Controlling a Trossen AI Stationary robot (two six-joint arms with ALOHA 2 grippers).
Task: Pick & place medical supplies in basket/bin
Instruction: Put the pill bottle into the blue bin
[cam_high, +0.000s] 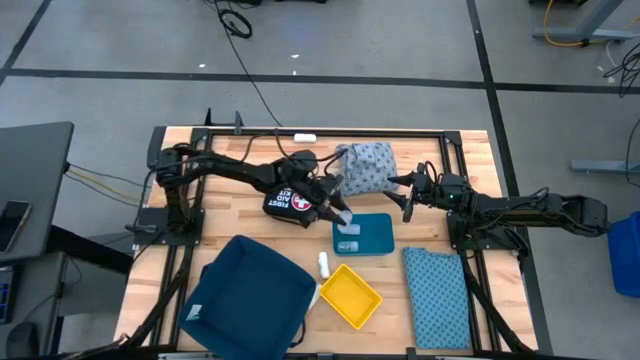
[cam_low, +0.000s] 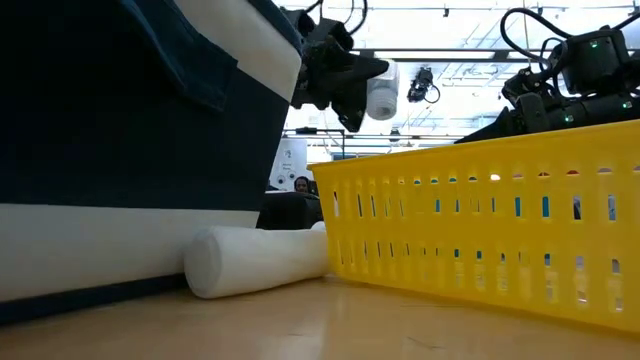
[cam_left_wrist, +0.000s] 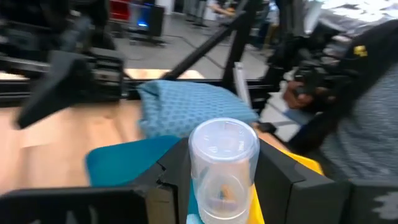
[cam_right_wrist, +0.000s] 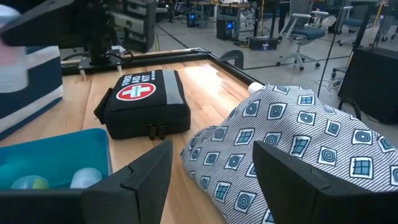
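My left gripper hangs over the teal tray, shut on a small clear vial; the low view also shows this vial in the air. Two more vials lie in the tray. My right gripper is open and level at the right edge of the grey-blue patterned bundle, which rests on the table by its underside. A flat blue patterned cloth lies near the table's near right. A white roll lies on its side beside the yellow basket. My left gripper pinches the clear vial by its body between the two fingers. The capped end sticks out past the fingertips. The vial is lifted clear, above the teal tray.
A black first aid kit lies under the left arm, left of the tray. A large navy bin sits at the near left, next to the yellow basket. A small white item lies at the far edge. Bare wood shows near the left edge.
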